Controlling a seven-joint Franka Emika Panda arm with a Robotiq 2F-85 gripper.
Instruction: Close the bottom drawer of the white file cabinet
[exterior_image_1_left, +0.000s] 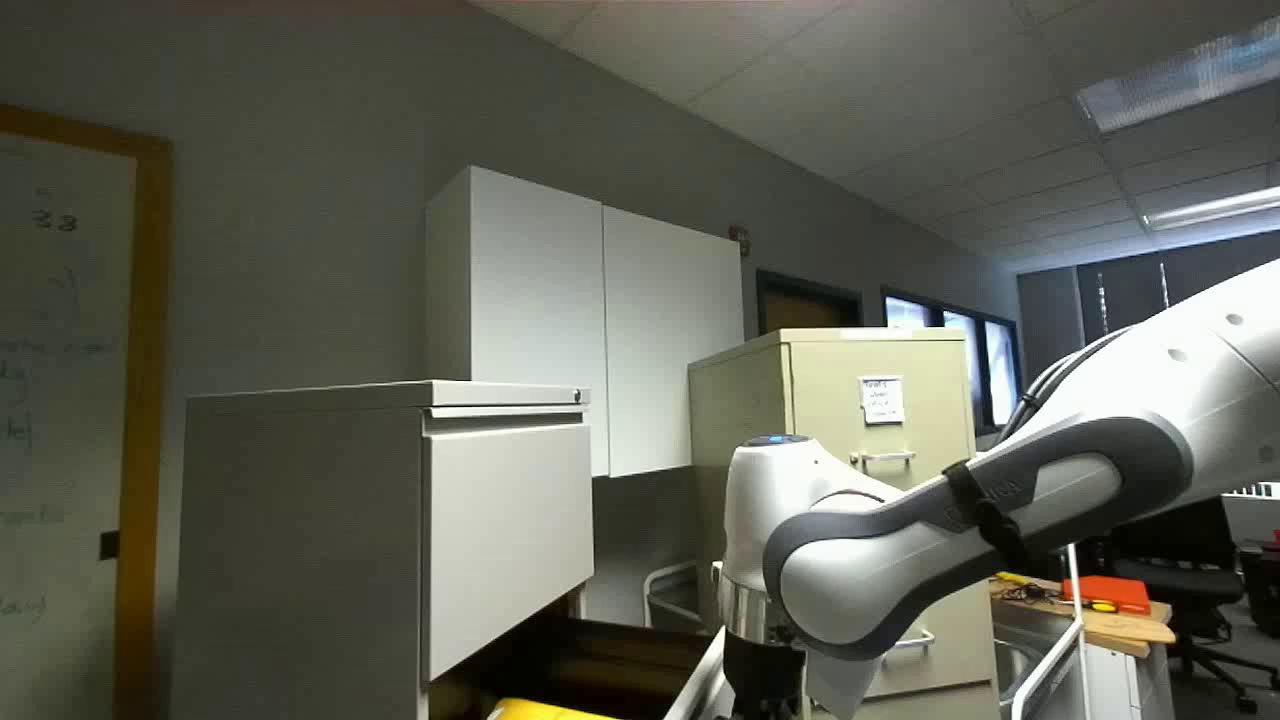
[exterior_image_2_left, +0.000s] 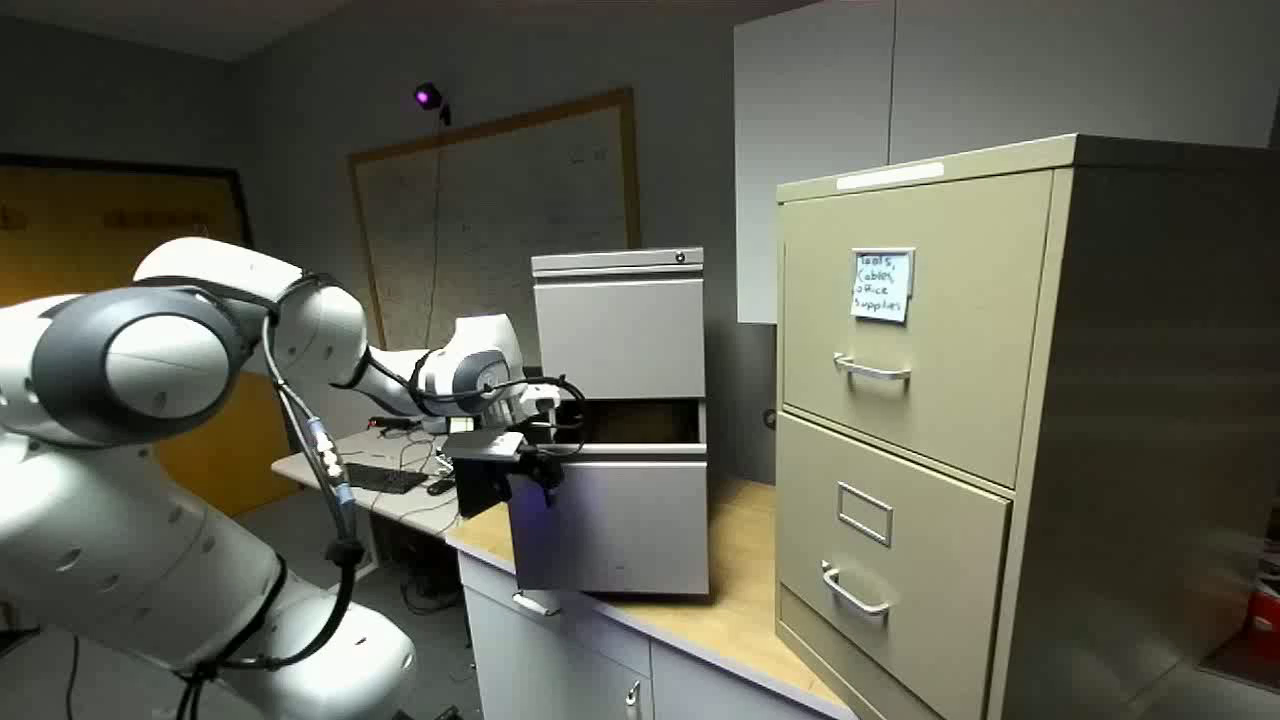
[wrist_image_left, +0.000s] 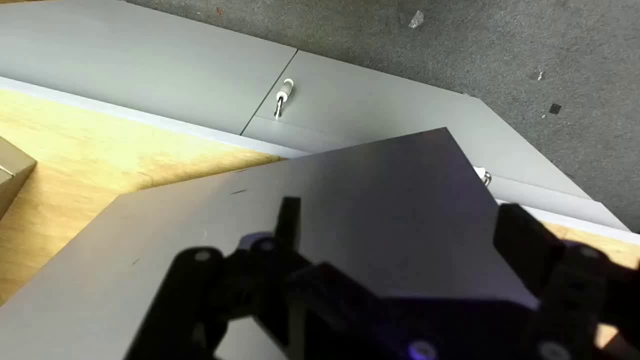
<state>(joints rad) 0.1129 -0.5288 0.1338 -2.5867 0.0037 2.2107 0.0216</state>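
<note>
At the end of the Panda arm (exterior_image_1_left: 1080, 490) the jaws stand spread wide, with nothing to be seen gripped between them; in the wrist view they point down along the outer face of the bottom drawer (exterior_image_2_left: 625, 530), and whether they touch it I cannot tell. That drawer juts out of the white file cabinet (exterior_image_1_left: 300, 560), below the upper drawer (exterior_image_1_left: 510, 540), which looks fully in; a dark opening shows between the two in both exterior views, and a yellow object (exterior_image_1_left: 540, 710), cut off by the view's edge, lies inside. The step in hand, as I judge it, is lining up for the push; the next move calls for bringing the jaws against the face, better nearer its middle than the seemingly off-centre spot they hold now, then driving straight in until the two fronts sit level; no grasp seems needed. The cabinet stands on a wooden worktop (exterior_image_2_left: 745, 515) above a grey base cabinet (exterior_image_2_left: 560, 650); a beige filing cabinet (exterior_image_2_left: 945, 420) stands apart to the side; grey carpet (wrist_image_left: 480, 60) lies below; farther back hang a two-door wall cupboard (exterior_image_1_left: 540, 320) and a wood-framed whiteboard (exterior_image_2_left: 500, 230).
</note>
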